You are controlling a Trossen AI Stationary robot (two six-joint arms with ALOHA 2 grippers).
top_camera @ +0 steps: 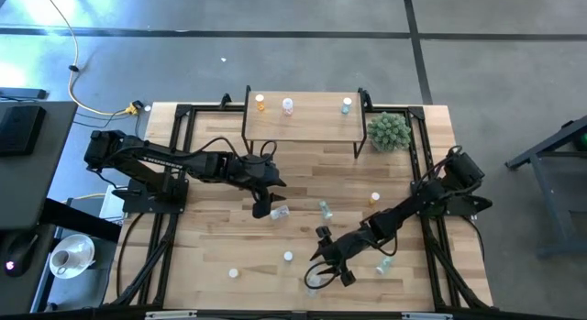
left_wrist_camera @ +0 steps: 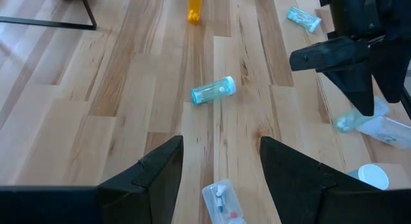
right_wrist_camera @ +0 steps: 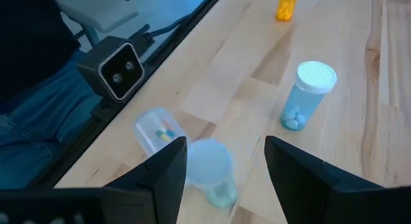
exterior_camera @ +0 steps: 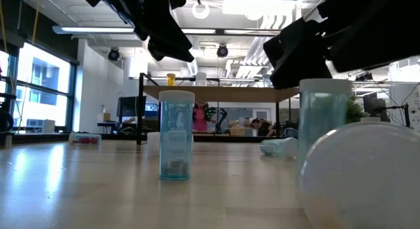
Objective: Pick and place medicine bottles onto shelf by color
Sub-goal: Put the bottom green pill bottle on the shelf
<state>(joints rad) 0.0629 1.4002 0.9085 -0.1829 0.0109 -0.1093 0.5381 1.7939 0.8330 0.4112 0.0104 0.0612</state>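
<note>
Large pale butcher-block tabletop filling the middle of the high view. Low light-wood shelf on thin black legs at upper centre, already carrying three small white-capped bottles along its far edge: an orange one at left, a pale one beside it, a bluish one at right. Spiky green plant ball just right of the shelf.

Left gripper at centre-left of the high view, jaws parted and empty, hovering right above a clear bottle lying on its side with pills inside, seen between the dark fingers at the bottom of the left wrist view. Right gripper at lower centre, likewise parted and holding nothing, over a pale green bottle near the table's front edge.

Loose bottles scattered across the lower half: a teal one on its side, an orange one, an upright blue one.

Judgement for the grasp at hand: straight descent, jaws across the short width of the lying bottle, slow closing to avoid rolling it away; colour hard to read on so faint a tint, worth confirming before choosing the shelf spot.
</note>
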